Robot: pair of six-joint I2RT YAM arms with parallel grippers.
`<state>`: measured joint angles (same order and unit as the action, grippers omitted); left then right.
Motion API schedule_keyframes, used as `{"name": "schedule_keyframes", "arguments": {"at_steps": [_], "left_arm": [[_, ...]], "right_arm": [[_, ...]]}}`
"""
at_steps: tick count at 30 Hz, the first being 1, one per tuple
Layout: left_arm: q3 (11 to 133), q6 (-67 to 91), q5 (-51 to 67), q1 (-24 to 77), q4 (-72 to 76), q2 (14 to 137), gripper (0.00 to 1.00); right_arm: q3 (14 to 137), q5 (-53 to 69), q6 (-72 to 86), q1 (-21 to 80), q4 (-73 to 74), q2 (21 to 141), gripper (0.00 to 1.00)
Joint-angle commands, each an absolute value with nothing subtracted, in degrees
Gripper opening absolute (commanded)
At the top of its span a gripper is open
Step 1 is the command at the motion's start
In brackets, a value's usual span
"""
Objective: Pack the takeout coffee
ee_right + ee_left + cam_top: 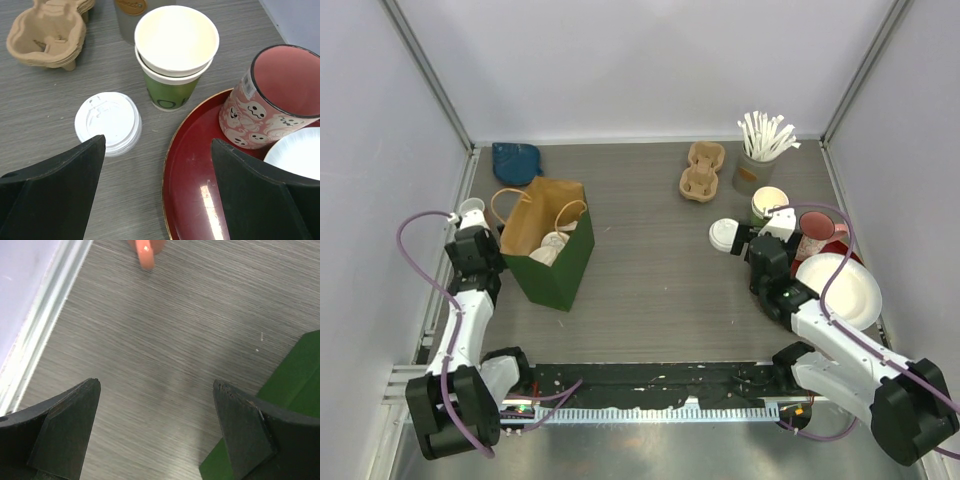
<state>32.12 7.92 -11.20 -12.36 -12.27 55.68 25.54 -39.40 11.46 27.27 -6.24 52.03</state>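
A green paper bag [558, 262] with tan handles stands open at the left of the table. Pale rounded shapes [548, 247] lie inside it; I cannot tell whether they are the takeout coffee. My left gripper [470, 213] hovers just left of the bag, open and empty [156, 384], with the bag's green side [295, 375] beside its right finger. My right gripper [748, 240] is open and empty [159, 142] above the table, between a stack of white lids [107, 122] and a red tray [200, 175]. A stack of lidless green cups [176, 55] stands just beyond it.
A pink patterned mug [270, 95] and a white plate [840, 288] sit on the red tray [847, 240]. Cardboard cup carriers [703, 170] and a holder of white straws [758, 160] stand at the back right. A blue object [516, 162] lies at the back left. The wall rail [40, 325] runs close on the left.
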Motion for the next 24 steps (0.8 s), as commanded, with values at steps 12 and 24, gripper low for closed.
{"name": "schedule_keyframes", "arguments": {"at_steps": [12, 24], "left_arm": [[20.3, 10.46, -5.1, -12.66, 14.06, 57.04, 1.0], [19.51, 10.2, -3.78, -12.66, 14.41, 57.74, 1.0]], "right_arm": [[18.72, -45.96, 12.75, 27.07, -23.12, 53.61, 0.92], [20.04, -48.16, 13.1, 27.16, -18.72, 53.96, 0.91]]}}
